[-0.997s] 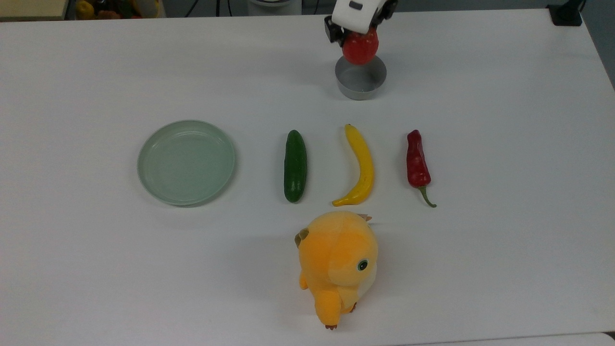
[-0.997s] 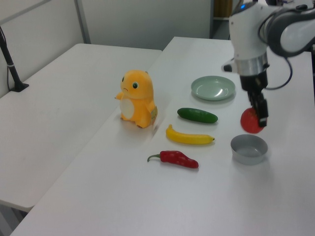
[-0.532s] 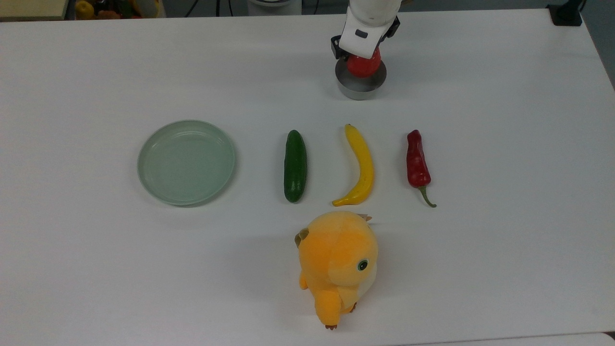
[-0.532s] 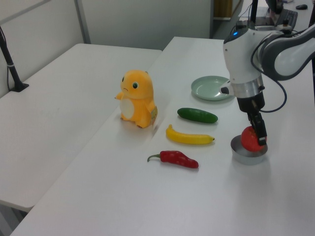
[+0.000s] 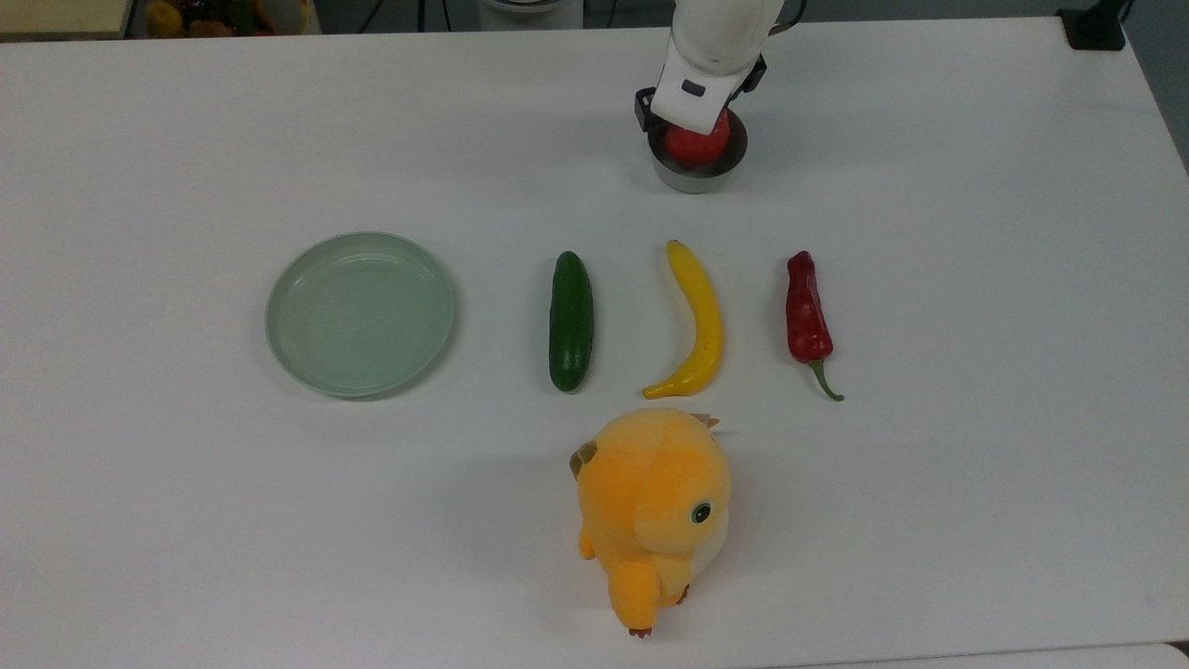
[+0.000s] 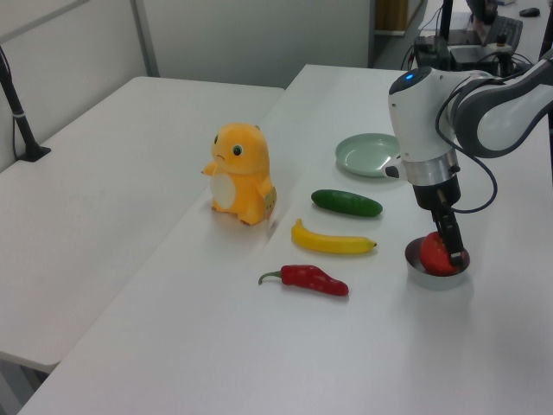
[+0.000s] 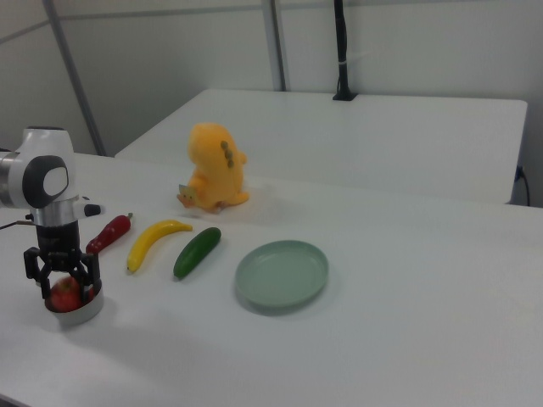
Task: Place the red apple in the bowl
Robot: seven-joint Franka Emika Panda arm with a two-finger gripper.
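Observation:
The red apple (image 5: 699, 147) sits low inside the small grey bowl (image 5: 695, 178) at the far side of the table. My gripper (image 5: 692, 130) stands straight above the bowl, its fingers reaching down on either side of the apple and opening to let it go. In the left view a dark finger (image 6: 448, 235) lies against the apple (image 6: 435, 256), which fills the bowl (image 6: 436, 277). The right view has the gripper (image 7: 64, 284) straddling the apple (image 7: 64, 294) in the bowl (image 7: 81, 315).
In a row across the middle lie a pale-green plate (image 5: 360, 314), a cucumber (image 5: 570, 321), a banana (image 5: 701, 321) and a red chili pepper (image 5: 806, 314). An orange plush toy (image 5: 652, 511) stands nearer the front edge.
The gripper has come down with the apple. One second ago the apple hung above the bowl; now it sits low inside the bowl.

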